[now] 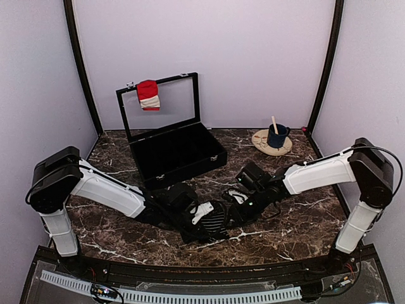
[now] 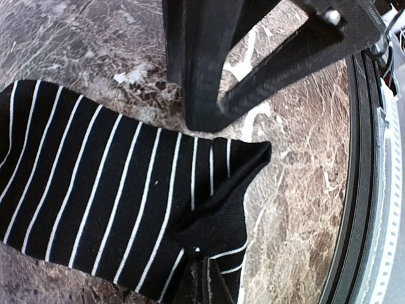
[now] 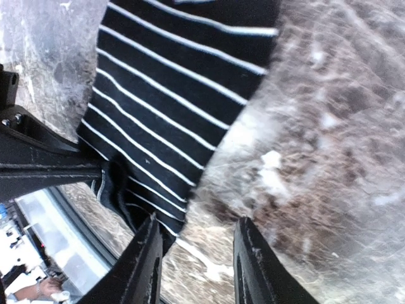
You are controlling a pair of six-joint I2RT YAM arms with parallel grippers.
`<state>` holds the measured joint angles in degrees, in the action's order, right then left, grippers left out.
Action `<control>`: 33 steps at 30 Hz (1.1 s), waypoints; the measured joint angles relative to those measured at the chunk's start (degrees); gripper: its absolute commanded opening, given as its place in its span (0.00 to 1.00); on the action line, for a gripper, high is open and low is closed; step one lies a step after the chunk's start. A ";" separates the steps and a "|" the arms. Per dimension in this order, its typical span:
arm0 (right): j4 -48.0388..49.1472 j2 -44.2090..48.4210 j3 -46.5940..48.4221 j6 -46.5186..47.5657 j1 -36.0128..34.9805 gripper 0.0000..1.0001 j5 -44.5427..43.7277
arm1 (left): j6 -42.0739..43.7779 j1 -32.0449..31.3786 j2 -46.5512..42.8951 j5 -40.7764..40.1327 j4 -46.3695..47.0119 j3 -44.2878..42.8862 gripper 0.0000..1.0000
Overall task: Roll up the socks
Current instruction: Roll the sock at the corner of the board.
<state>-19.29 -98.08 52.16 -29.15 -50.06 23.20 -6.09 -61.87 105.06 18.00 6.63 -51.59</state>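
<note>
Left jaws pinching sock (image 2: 114, 190), right jaws beside

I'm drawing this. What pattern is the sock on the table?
The sock is black with thin white stripes; left wrist view.

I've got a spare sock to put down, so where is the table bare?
Bare marble lies between the black case and the saucer at the back, and between the right arm and the near edge. The middle is crowded: the left arm meets the right over the striped sock.
</note>
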 measured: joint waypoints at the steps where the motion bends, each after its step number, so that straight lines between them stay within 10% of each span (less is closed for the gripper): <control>1: -0.02 0.55 -0.26 0.26 0.00 0.37 -0.98 | -0.90 0.00 -0.04 0.00 0.20 0.11 0.00; 14: 2.82 11.32 -7.41 6.75 -2.51 0.36 -17.88 | -14.51 0.04 -0.31 1.07 0.70 0.76 0.00; 33: 8.13 20.39 -14.67 16.68 -25.51 0.33 -38.07 | -28.22 0.26 -0.66 8.22 -3.48 0.76 0.00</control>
<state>-11.16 -77.69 37.50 -12.47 -75.57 -14.87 -34.30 -61.60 104.40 26.22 3.16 -50.83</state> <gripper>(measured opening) 0.335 0.012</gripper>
